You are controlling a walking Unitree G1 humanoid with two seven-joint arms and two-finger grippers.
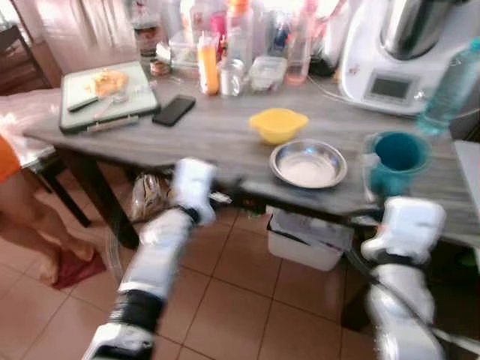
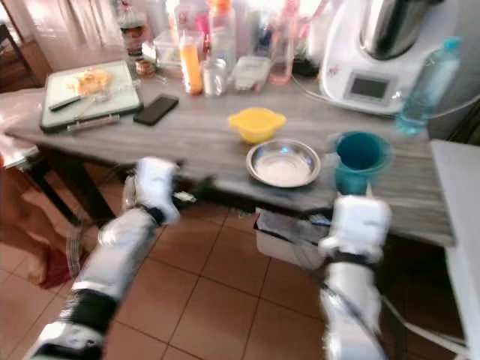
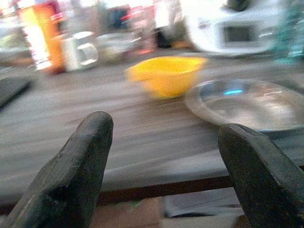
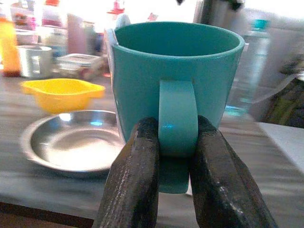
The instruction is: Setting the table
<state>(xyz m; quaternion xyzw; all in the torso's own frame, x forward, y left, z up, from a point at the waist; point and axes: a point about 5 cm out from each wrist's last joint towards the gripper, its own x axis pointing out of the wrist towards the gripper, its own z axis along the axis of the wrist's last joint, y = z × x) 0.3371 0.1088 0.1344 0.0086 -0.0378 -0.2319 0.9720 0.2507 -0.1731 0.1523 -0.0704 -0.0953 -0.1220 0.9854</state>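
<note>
A teal mug (image 1: 397, 161) is held upright above the front right edge of the grey wooden table (image 1: 210, 135). My right gripper (image 4: 173, 156) is shut on the mug's handle (image 4: 177, 116). Left of the mug lies a steel plate (image 1: 308, 164), and behind that a yellow bowl (image 1: 278, 124). My left gripper (image 3: 161, 156) is open and holds nothing; it hovers at the table's front edge, facing the yellow bowl (image 3: 166, 75) and the steel plate (image 3: 247, 102).
A green cutting board (image 1: 109, 94) with food and a knife sits far left, a black phone (image 1: 174, 110) beside it. Bottles and jars (image 1: 225, 45) crowd the back. A white kitchen machine (image 1: 397, 56) and a water bottle (image 1: 450, 90) stand at the right. A person's leg (image 1: 30, 217) is at the left.
</note>
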